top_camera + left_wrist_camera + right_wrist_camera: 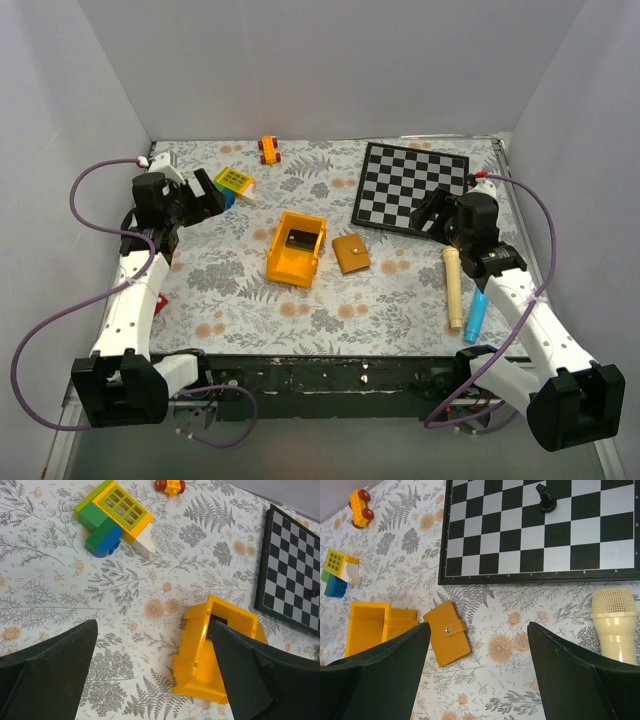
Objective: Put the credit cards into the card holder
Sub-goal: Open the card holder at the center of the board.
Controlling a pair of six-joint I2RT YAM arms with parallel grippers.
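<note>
Mid-table, wallet (351, 252) sits snapped shut, closer to the right gripper (430, 215) than the left gripper (211, 193); both gape wide, empty.

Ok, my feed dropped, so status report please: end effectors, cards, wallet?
Left end effector and right end effector open, empty. Wallet closed, flat beside yellow bin. Black card inside bin; its walls in the way.

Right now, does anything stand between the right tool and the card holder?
Nothing visible does: only bare mat lies between the open right tool and the card holder. The holder is snapped shut, though, and a black card lies inside the yellow bin, behind its walls.
</note>
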